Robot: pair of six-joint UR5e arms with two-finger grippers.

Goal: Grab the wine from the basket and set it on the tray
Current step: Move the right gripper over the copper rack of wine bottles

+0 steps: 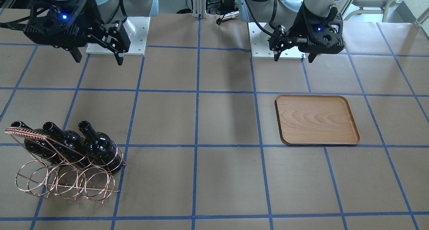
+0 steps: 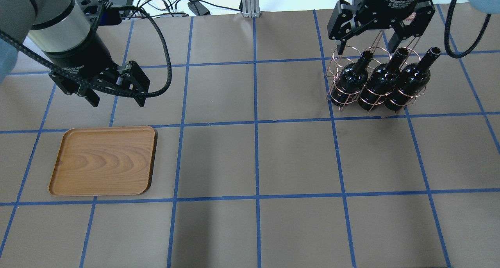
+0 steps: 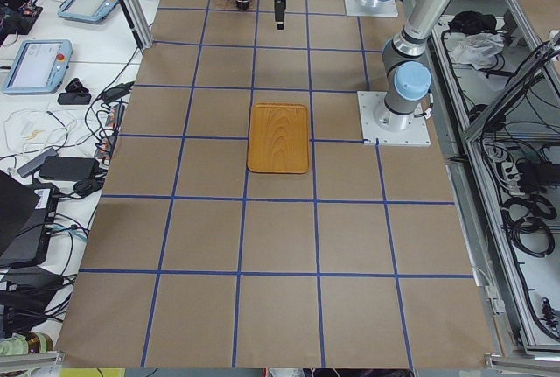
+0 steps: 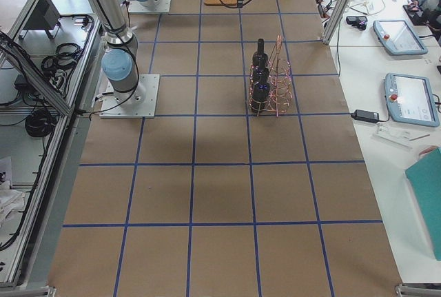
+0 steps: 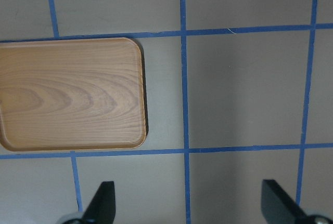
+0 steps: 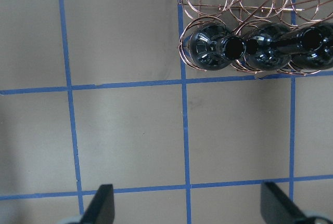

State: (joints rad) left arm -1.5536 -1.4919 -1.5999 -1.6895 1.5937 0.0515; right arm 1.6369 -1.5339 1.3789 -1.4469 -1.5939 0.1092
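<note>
Bottles of black glass [image 2: 381, 84] sit in a copper wire basket [image 2: 333, 84]; our right claw [image 2: 373, 41], fingers apart, hides its twelve o'clock edge; left claw [image 2: 117, 100] is apart too.

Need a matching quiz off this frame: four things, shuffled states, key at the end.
Things:
1. tray
2. wine bottles
3. basket
4. left gripper

States:
a. copper wire, three bottles standing in one row of its rings
b. open, holding nothing, up off the table
c. brown wood, nothing on it
d. glossy black, necks up, mouths open

Pairs: 1-c, 2-d, 3-a, 4-b
</note>
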